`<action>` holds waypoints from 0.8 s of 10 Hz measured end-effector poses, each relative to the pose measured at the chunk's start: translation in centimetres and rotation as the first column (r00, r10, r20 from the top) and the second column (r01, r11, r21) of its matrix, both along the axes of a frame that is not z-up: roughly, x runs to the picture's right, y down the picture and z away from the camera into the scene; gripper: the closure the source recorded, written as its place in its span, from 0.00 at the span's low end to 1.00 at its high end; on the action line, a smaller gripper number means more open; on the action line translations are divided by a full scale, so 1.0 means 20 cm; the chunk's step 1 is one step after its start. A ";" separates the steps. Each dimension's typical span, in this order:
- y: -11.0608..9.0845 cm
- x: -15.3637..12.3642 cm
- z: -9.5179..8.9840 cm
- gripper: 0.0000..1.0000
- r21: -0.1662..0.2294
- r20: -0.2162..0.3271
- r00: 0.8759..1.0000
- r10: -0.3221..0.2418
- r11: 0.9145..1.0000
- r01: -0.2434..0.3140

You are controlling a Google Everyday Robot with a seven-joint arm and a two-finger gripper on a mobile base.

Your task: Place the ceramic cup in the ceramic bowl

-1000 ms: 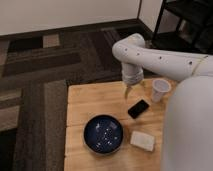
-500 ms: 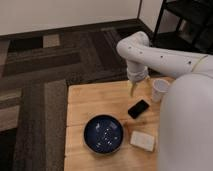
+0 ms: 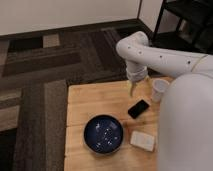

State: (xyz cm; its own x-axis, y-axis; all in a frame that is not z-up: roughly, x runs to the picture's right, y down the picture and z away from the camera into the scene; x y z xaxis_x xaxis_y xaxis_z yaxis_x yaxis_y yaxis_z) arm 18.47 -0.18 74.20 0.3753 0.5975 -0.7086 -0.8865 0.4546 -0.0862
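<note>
Table layout — four things on the top, the gripper over its far half.

The ceramic bowl [image 3: 103,133] sits on the table [image 3: 80,100] toward the near edge, left of everything else. Just right of it, also near, lies the flat block [image 3: 142,140]. Behind the block lies the phone [image 3: 138,108]. The ceramic cup [image 3: 159,90] stands upright at the far right, behind the phone and well apart from the bowl. The gripper [image 3: 133,90] hangs over the table's far part — left of the cup, behind the phone.
</note>
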 end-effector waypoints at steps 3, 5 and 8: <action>-0.03 0.08 0.02 0.35 0.017 -0.021 1.000 -0.006 1.000 0.007; -0.06 0.16 0.05 0.35 0.037 -0.035 0.999 -0.005 0.999 0.006; -0.08 0.27 0.10 0.35 0.064 -0.039 0.999 -0.025 0.998 0.028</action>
State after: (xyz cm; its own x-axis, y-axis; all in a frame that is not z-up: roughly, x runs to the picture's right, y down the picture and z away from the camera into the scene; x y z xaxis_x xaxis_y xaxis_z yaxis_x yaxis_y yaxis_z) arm 23.88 -1.77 76.19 0.3652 0.6325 -0.6831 -0.8762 0.4814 -0.0226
